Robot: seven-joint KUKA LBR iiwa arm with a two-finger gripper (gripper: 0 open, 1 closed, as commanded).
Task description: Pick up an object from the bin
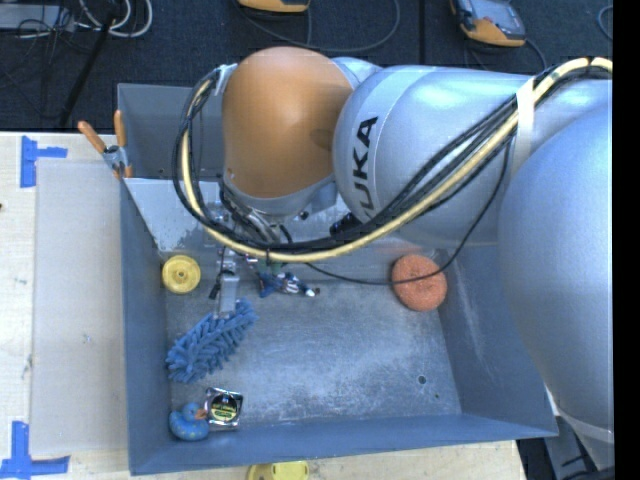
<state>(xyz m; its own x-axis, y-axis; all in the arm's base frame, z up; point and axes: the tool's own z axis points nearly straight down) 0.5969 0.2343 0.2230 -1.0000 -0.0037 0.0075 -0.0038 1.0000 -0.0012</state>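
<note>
My gripper (229, 293) hangs low over the bin's left half, under the arm's orange cover. Its tip is just above the upper end of a blue shaggy duster head (208, 341) that lies slanted on the floor. Left of the gripper, close by, is a yellow round disc (181, 274). To its right lies a small blue thing with a white tip (286, 287), partly hidden by cables. I cannot see anything held in the gripper.
An orange round sponge ball (418, 282) rests toward the right wall. At the front left corner sit a small blue duck (186, 424) and a yellow-and-black tape measure (224, 408). The arm and its cables cover the back of the bin.
</note>
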